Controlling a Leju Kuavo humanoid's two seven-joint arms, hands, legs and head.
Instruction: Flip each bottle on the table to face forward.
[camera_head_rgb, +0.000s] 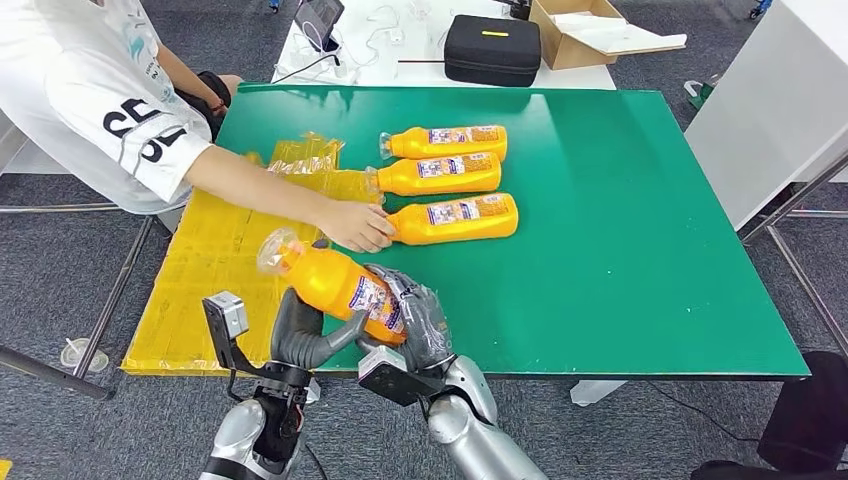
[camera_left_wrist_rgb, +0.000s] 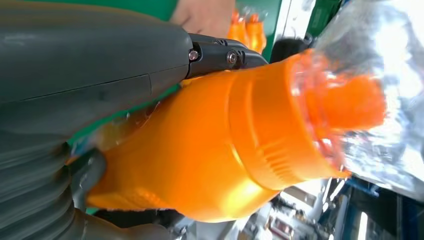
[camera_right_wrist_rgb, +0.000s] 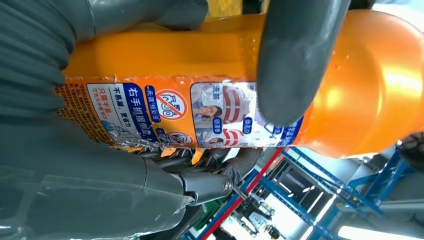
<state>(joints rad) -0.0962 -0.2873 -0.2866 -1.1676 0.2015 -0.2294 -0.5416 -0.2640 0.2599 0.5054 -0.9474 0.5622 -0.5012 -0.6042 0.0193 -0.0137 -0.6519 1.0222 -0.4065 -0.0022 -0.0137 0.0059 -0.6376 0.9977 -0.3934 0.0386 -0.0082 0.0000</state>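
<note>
The right hand (camera_head_rgb: 420, 325) grasps the orange bottle (camera_head_rgb: 335, 282) around its lower body, fingers wrapped over the printed label (camera_right_wrist_rgb: 165, 112), while the left hand (camera_head_rgb: 305, 335) cups the same bottle from beneath, nearer its shoulder. Both hold it lifted well above the near edge of the green table (camera_head_rgb: 640, 250), low and left of centre in the head view, tilted with its clear-wrapped cap (camera_head_rgb: 275, 248) pointing to the upper left. The bottle looks like rigid moulded plastic, full and so probably fairly heavy, with a glossy skin and a few droplets that could make it slip; the broad flat body is the safest place to hold, not the crinkly film around the neck. Three more bottles (camera_head_rgb: 450, 180) lie side by side on the table above it, labels up, caps to the left. A person's hand (camera_head_rgb: 355, 225) rests at the cap of the nearest one, just above the held bottle. Yellow sheets (camera_head_rgb: 210, 270) lie at the table's left edge.
</note>
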